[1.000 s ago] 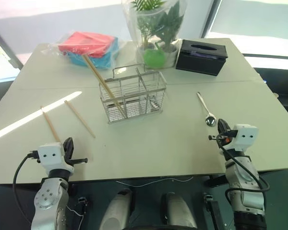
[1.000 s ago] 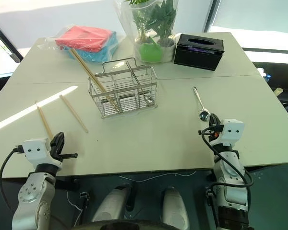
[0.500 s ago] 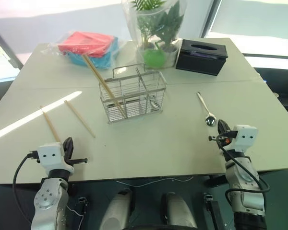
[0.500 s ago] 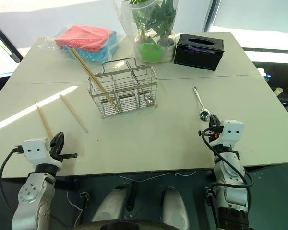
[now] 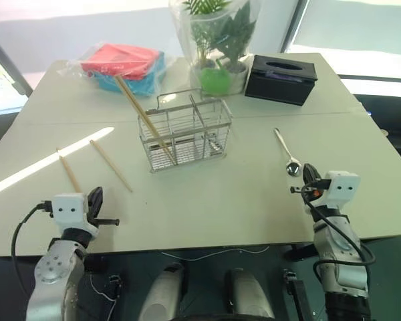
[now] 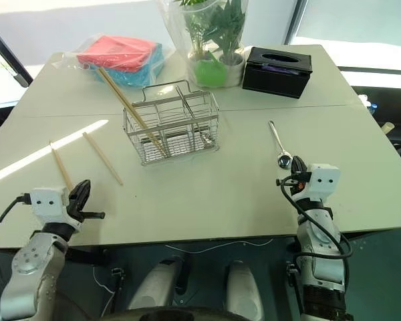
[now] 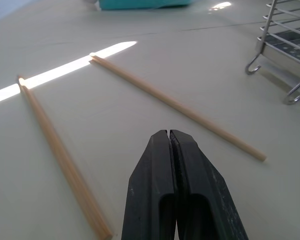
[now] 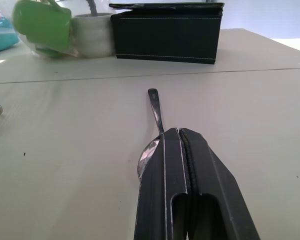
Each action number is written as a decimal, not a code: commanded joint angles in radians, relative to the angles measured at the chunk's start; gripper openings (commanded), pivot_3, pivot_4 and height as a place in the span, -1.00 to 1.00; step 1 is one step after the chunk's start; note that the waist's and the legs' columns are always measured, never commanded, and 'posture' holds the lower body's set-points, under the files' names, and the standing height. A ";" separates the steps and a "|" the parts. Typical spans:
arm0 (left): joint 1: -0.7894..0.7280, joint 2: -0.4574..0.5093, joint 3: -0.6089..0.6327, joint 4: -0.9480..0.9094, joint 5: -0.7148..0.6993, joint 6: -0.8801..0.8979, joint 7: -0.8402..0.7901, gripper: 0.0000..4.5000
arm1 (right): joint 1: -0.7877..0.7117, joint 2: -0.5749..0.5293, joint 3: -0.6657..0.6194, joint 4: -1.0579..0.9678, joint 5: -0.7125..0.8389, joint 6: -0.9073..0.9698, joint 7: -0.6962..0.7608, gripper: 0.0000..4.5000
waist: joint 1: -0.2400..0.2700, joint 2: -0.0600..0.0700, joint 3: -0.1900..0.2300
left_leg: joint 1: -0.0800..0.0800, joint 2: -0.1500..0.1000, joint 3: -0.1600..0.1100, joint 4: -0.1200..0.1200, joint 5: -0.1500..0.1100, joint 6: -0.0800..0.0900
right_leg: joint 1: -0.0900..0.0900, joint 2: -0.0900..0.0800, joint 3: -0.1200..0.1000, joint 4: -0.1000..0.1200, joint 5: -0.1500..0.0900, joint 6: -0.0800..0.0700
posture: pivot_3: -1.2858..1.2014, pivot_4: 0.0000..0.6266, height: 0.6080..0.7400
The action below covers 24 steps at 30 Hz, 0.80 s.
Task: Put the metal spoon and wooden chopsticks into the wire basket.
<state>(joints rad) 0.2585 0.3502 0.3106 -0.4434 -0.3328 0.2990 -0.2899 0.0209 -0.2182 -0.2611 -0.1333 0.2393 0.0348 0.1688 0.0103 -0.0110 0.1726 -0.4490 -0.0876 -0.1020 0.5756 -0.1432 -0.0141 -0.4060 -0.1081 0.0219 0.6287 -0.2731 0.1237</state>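
Pale tabletop [image 5: 207,200], wire basket [image 5: 185,132] mid. Left gripper [image 7: 170,137] pressed together, nearest two loose chopsticks [image 7: 175,105], lying lengthwise ahead. Right gripper [image 8: 179,132] likewise together, spoon [image 8: 155,120] probably just beyond.

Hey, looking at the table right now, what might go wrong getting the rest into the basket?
The chopsticks and spoon lie flat on the table, so shut tools may slide them. The chopstick already leaning out of the wire basket could get bumped.
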 commanded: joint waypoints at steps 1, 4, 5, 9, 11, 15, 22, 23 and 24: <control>-0.088 0.182 0.107 -0.089 -0.217 0.158 -0.162 -0.97 | -0.031 -0.028 -0.019 -0.008 0.003 -0.006 0.011 -1.00 | -0.001 0.001 0.001 | 0.000 0.000 0.000 0.000 0.000 0.000 | 0.000 0.000 0.000 0.000 0.000 0.000 | 0.03 -0.52 1.00; -0.176 0.351 0.172 -0.087 -0.417 0.309 -0.288 -0.97 | -0.058 -0.048 -0.016 0.009 -0.008 0.006 0.013 -1.00 | -0.001 0.003 0.002 | 0.000 0.000 0.000 0.000 0.000 0.000 | -0.002 0.001 -0.001 0.001 0.000 0.000 | 0.03 -0.52 1.00; -0.196 0.401 0.185 -0.079 -0.478 0.355 -0.332 -0.97 | -0.068 -0.052 -0.014 0.013 -0.008 0.012 0.011 -1.00 | -0.004 0.005 0.002 | 0.001 0.000 0.000 0.000 0.000 0.000 | -0.003 0.001 -0.001 0.001 0.000 0.000 | 0.03 -0.52 1.00; -0.268 0.598 0.196 -0.021 -0.630 0.483 -0.544 -0.97 | -0.121 -0.076 -0.007 0.021 -0.021 0.095 -0.008 -1.00 | -0.016 0.007 0.003 | 0.004 0.000 0.001 -0.001 0.000 0.000 | -0.003 0.001 0.000 0.000 -0.002 -0.001 | 0.03 -0.52 1.00; -0.340 0.647 0.170 0.030 -0.646 0.496 -0.597 -0.97 | -0.162 -0.088 -0.011 0.014 -0.011 0.174 -0.022 -1.00 | -0.022 0.010 0.005 | 0.004 0.000 0.000 -0.001 0.000 0.000 | -0.003 0.003 0.000 0.001 -0.002 -0.002 | 0.03 -0.52 1.00; -0.450 0.701 0.093 0.086 -0.664 0.530 -0.698 -0.97 | -0.246 -0.136 0.004 -0.019 -0.011 0.365 -0.033 -1.00 | -0.025 0.011 0.006 | 0.005 0.000 0.000 -0.001 0.000 0.000 | -0.002 0.004 0.001 0.002 -0.002 -0.002 | 0.03 -0.52 1.00; -0.536 0.659 -0.010 0.108 -0.629 0.521 -0.711 -0.97 | -0.355 -0.227 0.040 -0.087 0.013 0.684 0.010 -1.00 | -0.024 0.011 0.007 | 0.003 0.000 0.000 -0.001 0.001 0.000 | -0.001 0.003 0.001 0.002 -0.002 -0.002 | 0.03 -0.52 1.00; -0.538 0.647 -0.019 0.107 -0.624 0.517 -0.707 -1.00 | -0.375 -0.237 0.041 -0.089 0.022 0.726 0.020 -0.89 | -0.024 0.011 0.007 | 0.003 0.000 0.000 -0.001 0.001 0.000 | -0.001 0.002 0.001 0.002 -0.002 -0.002 | 0.03 -0.52 1.00; -0.539 0.637 -0.027 0.104 -0.619 0.514 -0.703 -1.00 | -0.392 -0.248 0.045 -0.089 0.028 0.756 0.031 -0.77 | -0.023 0.011 0.007 | 0.003 0.000 0.000 -0.001 0.001 0.000 | -0.001 0.002 0.001 0.002 -0.002 -0.002 | 0.03 -0.52 1.00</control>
<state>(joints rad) -0.2685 0.9928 0.2848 -0.3284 -0.9653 0.8255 -0.9975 -0.3398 -0.4465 -0.2107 -0.1754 0.2457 0.7398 0.1820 -0.0132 0.0002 0.1797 -0.4462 -0.0876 -0.1016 0.5743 -0.1427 -0.0137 -0.4069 -0.1062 0.0232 0.6304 -0.2746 0.1217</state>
